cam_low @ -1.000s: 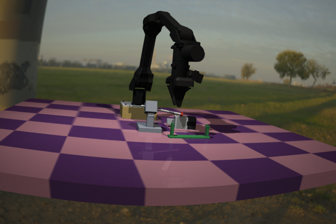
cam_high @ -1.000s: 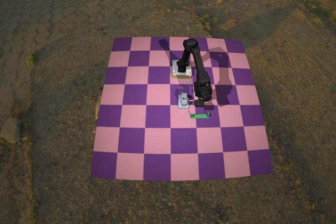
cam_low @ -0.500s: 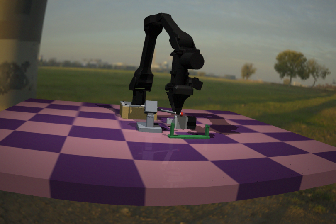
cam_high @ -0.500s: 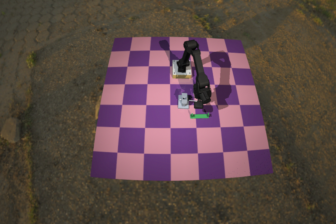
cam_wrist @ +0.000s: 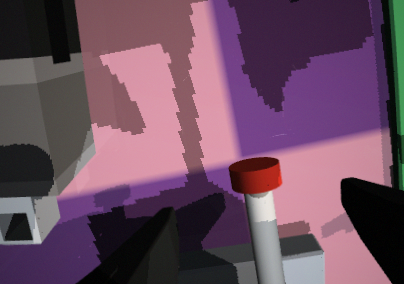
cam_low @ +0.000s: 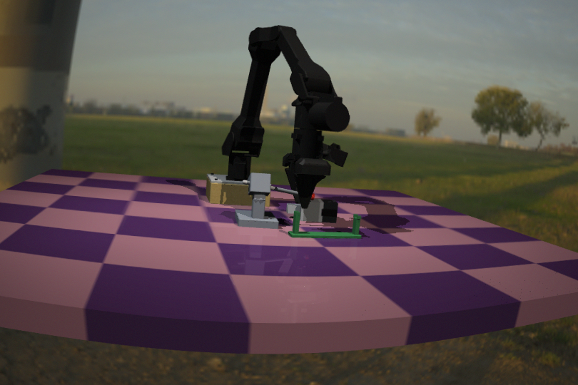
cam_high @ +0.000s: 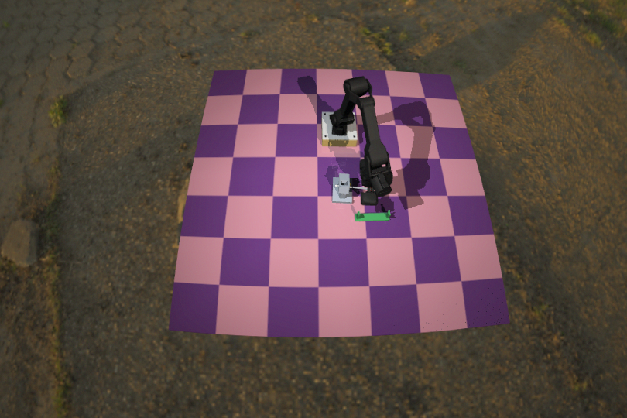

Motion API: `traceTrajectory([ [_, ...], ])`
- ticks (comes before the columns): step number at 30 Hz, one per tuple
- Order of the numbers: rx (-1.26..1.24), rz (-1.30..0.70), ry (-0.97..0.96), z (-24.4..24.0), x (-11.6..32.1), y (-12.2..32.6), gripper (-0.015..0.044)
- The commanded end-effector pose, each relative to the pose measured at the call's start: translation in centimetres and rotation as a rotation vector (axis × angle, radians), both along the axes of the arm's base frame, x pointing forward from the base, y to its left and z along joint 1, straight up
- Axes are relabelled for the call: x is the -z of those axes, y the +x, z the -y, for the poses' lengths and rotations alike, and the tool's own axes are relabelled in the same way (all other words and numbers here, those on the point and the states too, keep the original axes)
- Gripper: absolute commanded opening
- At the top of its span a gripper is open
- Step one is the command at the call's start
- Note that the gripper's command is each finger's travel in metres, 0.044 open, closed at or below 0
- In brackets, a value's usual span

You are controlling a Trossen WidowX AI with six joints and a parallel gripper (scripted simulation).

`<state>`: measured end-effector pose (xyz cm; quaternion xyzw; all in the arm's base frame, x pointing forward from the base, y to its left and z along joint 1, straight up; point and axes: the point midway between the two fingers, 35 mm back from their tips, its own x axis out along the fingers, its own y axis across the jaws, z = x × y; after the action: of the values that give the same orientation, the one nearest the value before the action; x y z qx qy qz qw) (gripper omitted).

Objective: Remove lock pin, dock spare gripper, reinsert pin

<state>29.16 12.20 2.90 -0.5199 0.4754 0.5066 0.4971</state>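
Observation:
The grey mount (cam_high: 342, 197) (cam_low: 257, 221) (cam_wrist: 306, 267) stands on the checkered top, its socket block (cam_low: 260, 183) on a post. The lock pin (cam_high: 358, 187) (cam_low: 283, 190) (cam_wrist: 265, 240) passes through the socket and slopes down to its red head. My gripper (cam_low: 305, 204) (cam_wrist: 258, 204) is open, pointing down at the pin's head end; in the wrist view the pin lies between the spread fingers, ungripped. Its fingertips are hidden in the top view. The spare gripper (cam_low: 312, 210) (cam_wrist: 62, 115) lies beside the pin, its square-holed spigot (cam_low: 291, 208) (cam_wrist: 17, 227) towards the mount.
A green rack (cam_high: 371, 217) (cam_low: 326, 234) (cam_wrist: 396, 80) with two uprights stands close by, on the side away from my base. My arm's base block (cam_high: 339, 142) (cam_low: 237, 194) stands behind the mount. The spare gripper is close beside my fingers.

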Motion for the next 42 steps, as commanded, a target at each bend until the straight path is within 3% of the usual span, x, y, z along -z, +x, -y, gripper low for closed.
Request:
traceTrajectory([
  [1,-0.005,-0.006,0.002,0.0,0.4,-0.2,0.03],
  [5,-0.005,-0.006,0.002,0.0,0.4,-0.2,0.03],
  [16,-0.005,-0.006,0.002,0.0,0.4,-0.2,0.0011],
  [42,0.011,-0.019,0.155,-0.9,-0.7,0.0,0.0],
])
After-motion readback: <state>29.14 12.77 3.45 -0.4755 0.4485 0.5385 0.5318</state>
